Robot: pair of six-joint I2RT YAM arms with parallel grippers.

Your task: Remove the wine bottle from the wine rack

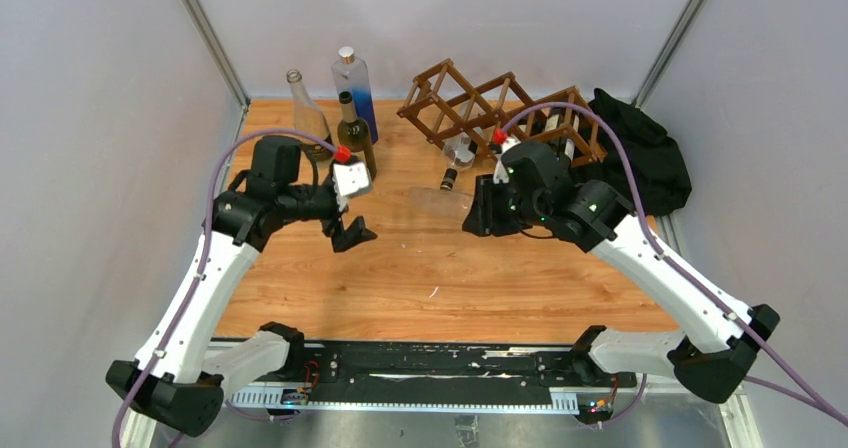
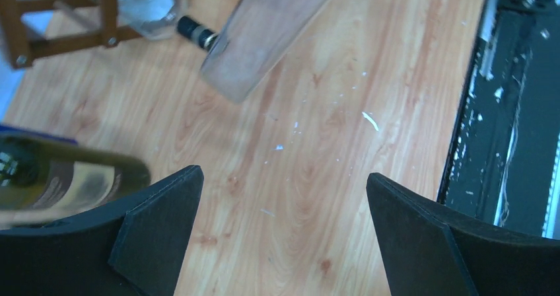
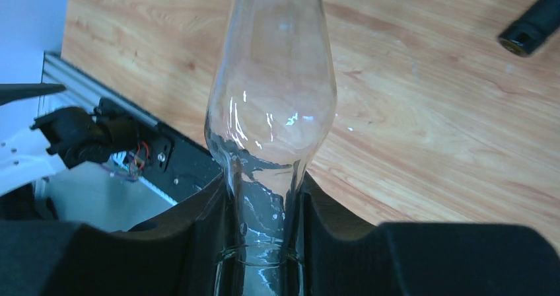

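Note:
The wine bottle (image 1: pixel 440 201) is clear glass and slants base-down above the table, in front of the brown lattice wine rack (image 1: pixel 470 103). My right gripper (image 1: pixel 482 208) is shut on its neck. In the right wrist view the fingers press both sides of the neck (image 3: pixel 264 243) and the bottle's body (image 3: pixel 274 91) stretches away over the wood. My left gripper (image 1: pixel 352 233) hangs open over the table to the left, nothing between its fingers (image 2: pixel 158 223). Its camera sees the clear bottle's base (image 2: pixel 264 32) and the rack (image 2: pixel 59 25).
A second clear bottle with a black cap (image 1: pixel 455 163) pokes from the rack's front. Three upright bottles stand at the back left: clear (image 1: pixel 305 118), blue-tinted (image 1: pixel 355 88) and dark green (image 1: pixel 357 138). A black cloth heap (image 1: pixel 645 158) lies right of the rack.

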